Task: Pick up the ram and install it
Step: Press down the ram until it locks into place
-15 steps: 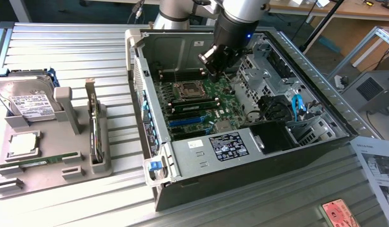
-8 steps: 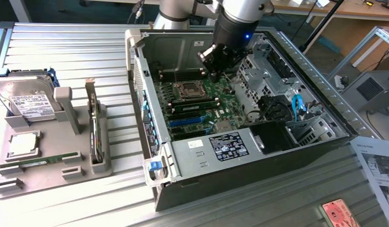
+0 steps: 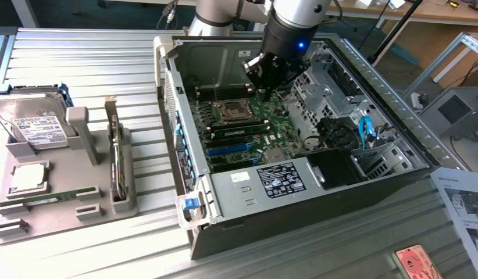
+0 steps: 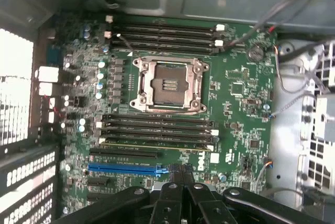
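Your end effector (image 3: pixel 268 87) hangs inside the open computer case (image 3: pixel 247 215), above the motherboard (image 4: pixel 235 93), with its fingers pressed together and nothing between them. In the wrist view the two fingertips (image 4: pixel 183 174) meet over the lower edge of the board, near the blue expansion slot (image 4: pixel 123 170), so no stick is being carried here.

A ram stick (image 4: pixel 157 144) appears to sit already in the memory slot bank (image 4: pixel 157 130) beside the empty CPU socket (image 4: pixel 167 85): a pale, yellowish edge runs along the slot nearest the expansion slots, and in the exterior view a green strip (image 3: pixel 241 126) lies there too. I judge it seated, since it stands on edge in line with its slot, though you cannot see whether the white latches have closed.

Another ram stick (image 3: pixel 57 196) lies in the grey holder tray (image 3: pixel 107 203) on the worktop (image 3: pixel 107 70), well apart from the case on the exterior view's left, next to a hard drive (image 3: pixel 29 119) propped upright in its cradle. The tray keeps some parts on edge so fingers can reach both faces.
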`<control>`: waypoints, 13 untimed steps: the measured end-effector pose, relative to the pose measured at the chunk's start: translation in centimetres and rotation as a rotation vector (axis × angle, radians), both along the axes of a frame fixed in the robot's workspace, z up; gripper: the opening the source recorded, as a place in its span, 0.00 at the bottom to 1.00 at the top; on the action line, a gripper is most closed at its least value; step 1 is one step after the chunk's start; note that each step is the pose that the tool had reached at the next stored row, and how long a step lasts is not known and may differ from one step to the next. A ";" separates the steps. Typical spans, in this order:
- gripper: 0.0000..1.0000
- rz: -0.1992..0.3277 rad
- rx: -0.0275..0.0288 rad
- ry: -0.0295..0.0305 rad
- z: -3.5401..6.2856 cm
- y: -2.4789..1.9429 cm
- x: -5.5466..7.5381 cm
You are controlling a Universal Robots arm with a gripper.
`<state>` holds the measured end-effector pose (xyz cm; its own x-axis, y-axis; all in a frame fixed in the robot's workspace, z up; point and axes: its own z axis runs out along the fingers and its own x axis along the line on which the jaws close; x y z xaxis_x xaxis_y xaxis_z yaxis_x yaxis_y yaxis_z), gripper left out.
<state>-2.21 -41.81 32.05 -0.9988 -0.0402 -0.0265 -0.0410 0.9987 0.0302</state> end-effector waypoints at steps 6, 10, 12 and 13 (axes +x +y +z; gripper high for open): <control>0.11 -0.001 -0.0001 0.0000 0.00 0.00 0.0; 0.11 -0.002 -0.0001 0.0009 0.00 0.00 0.0; 0.11 -0.001 -0.0001 0.0042 0.00 0.00 0.1; 0.11 -0.001 -0.0001 0.0070 0.00 0.00 0.1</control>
